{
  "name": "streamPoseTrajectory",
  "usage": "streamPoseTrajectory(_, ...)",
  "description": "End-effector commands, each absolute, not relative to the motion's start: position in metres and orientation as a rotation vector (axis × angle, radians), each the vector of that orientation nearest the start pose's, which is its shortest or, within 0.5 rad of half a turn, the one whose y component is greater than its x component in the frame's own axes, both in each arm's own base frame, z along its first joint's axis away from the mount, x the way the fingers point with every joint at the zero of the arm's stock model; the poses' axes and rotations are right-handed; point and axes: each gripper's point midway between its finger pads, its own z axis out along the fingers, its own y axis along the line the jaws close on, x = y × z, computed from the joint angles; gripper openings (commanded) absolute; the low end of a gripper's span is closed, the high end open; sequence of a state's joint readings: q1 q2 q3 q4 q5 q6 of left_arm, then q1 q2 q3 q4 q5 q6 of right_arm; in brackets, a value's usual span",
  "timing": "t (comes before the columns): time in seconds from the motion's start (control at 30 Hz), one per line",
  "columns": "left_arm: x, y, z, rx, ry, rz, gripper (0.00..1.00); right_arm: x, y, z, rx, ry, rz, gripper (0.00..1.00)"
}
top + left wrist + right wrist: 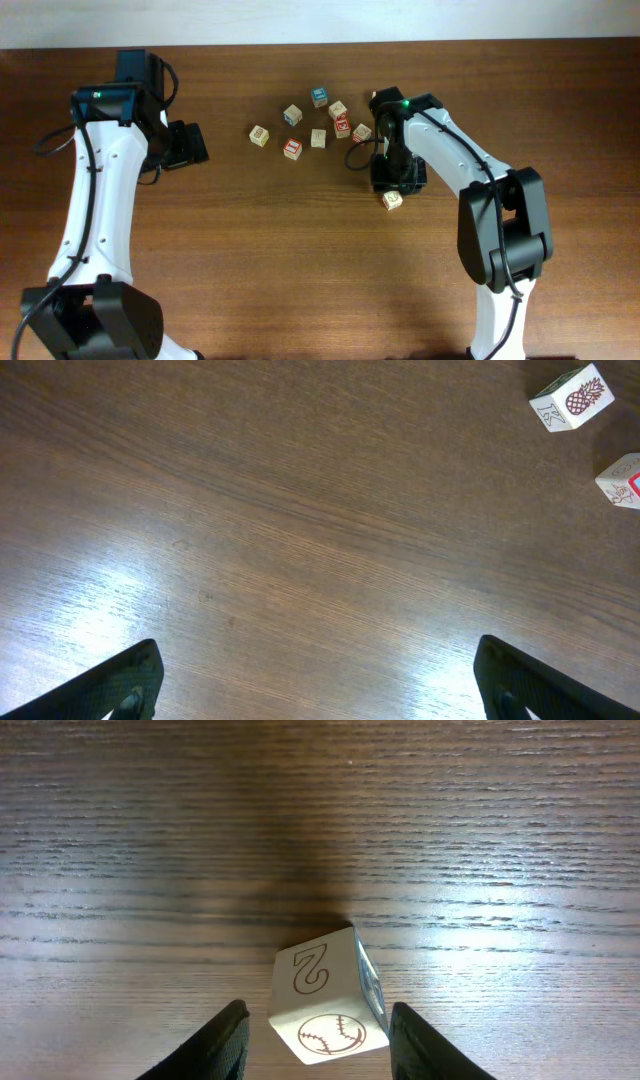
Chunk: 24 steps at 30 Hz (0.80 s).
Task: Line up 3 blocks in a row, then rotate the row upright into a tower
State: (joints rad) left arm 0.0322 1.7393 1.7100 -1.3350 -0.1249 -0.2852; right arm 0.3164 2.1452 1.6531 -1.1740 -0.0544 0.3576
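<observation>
So the wooden table (300, 260) had a loose bunch of little blocks (318, 138) scattered near the back middle. I counted about eight, with a blue-topped block (319, 97) furthest back. None were stacked, though a couple on the right side of the bunch sat just beside each other. One more, the baseball block (325, 1005), sat apart from the bunch, closer to the front, on the right arm's side. Nothing crowded it, just bare wood all round.

The right gripper (319, 1045) hung low over that baseball block with a finger on each side. From the right wrist camera the block showed a "2" on one face and a baseball drawing on the face nearer the camera. It rested on the table, turned a bit off square to the fingers. The jaws were partway open, with a clear gap on one side. The other finger looked right up against the block's edge, but I couldn't tell if it actually touched. Not clamped, anyway.

The left gripper (315, 690) was spread wide over bare wood on the left, holding nothing, well apart from the bunch. Its camera only caught a pineapple block (572, 398) and a red-bordered block (622, 480) in the far corner of its view.
</observation>
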Motion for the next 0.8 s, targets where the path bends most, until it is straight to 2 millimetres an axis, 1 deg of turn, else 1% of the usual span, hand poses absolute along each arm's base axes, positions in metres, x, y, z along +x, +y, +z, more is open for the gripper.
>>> streamPoseTrajectory(0.0,0.362,0.037,0.19,-0.504,2.862,0.159,0.98,0.382,0.142,0.049,-0.008,3.194,0.146,0.46)
streamPoseTrajectory(0.03,0.362,0.037,0.19,-0.504,2.862,0.159,0.98,0.409,0.152,0.08,-0.094,3.085,0.191,0.5)
streamPoseTrajectory(0.07,0.362,0.037,0.19,-0.504,2.861,0.159,0.98,0.433,0.159,0.101,-0.166,2.979,0.215,0.56)
streamPoseTrajectory(0.1,0.362,0.037,0.19,-0.504,2.861,0.158,0.98,0.456,0.161,0.11,-0.176,2.88,0.204,0.57)
streamPoseTrajectory(0.13,0.362,0.037,0.19,-0.504,2.861,0.159,0.98,0.474,0.166,0.113,-0.112,2.812,0.228,0.57)
streamPoseTrajectory(0.17,0.362,0.036,0.19,-0.504,2.861,0.158,0.98,0.485,0.17,0.112,0.004,2.775,0.264,0.57)
streamPoseTrajectory(0.2,0.362,0.036,0.19,-0.504,2.862,0.154,0.98,0.502,0.173,0.107,0.203,2.725,0.304,0.59)
streamPoseTrajectory(0.23,0.361,0.036,0.189,-0.505,2.867,0.155,0.98,0.511,0.168,0.098,0.363,2.697,0.285,0.59)
streamPoseTrajectory(0.27,0.359,0.036,0.189,-0.505,2.875,0.158,0.98,0.515,0.165,0.086,0.469,2.683,0.266,0.59)
streamPoseTrajectory(0.3,0.359,0.036,0.189,-0.505,2.876,0.158,0.98,0.521,0.163,0.07,0.595,2.665,0.265,0.59)
streamPoseTrajectory(0.33,0.36,0.036,0.189,-0.505,2.873,0.157,0.98,0.522,0.165,0.063,0.623,2.666,0.267,0.59)
streamPoseTrajectory(0.37,0.36,0.036,0.189,-0.505,2.87,0.156,0.98,0.522,0.168,0.051,0.646,2.676,0.265,0.6)
streamPoseTrajectory(0.47,0.361,0.036,0.189,-0.505,2.869,0.157,0.98,0.516,0.18,0.025,0.63,2.722,0.243,0.6)
streamPoseTrajectory(0.5,0.361,0.036,0.189,-0.504,2.869,0.157,0.98,0.514,0.18,0.018,0.63,2.736,0.233,0.59)
streamPoseTrajectory(0.53,0.361,0.036,0.189,-0.505,2.869,0.157,0.98,0.511,0.179,0.016,0.633,2.749,0.223,0.56)
streamPoseTrajectory(0.6,0.361,0.036,0.189,-0.505,2.869,0.157,0.98,0.502,0.176,0.013,0.639,2.785,0.198,0.45)
streamPoseTrajectory(0.67,0.361,0.036,0.189,-0.504,2.869,0.157,0.98,0.494,0.173,0.01,0.621,2.823,0.167,0.4)
streamPoseTrajectory(0.7,0.36,0.036,0.189,-0.504,2.869,0.157,0.98,0.489,0.172,0.009,0.564,2.854,0.147,0.39)
streamPoseTrajectory(0.77,0.361,0.036,0.189,-0.504,2.869,0.157,0.98,0.477,0.176,0.007,0.409,2.934,0.166,0.39)
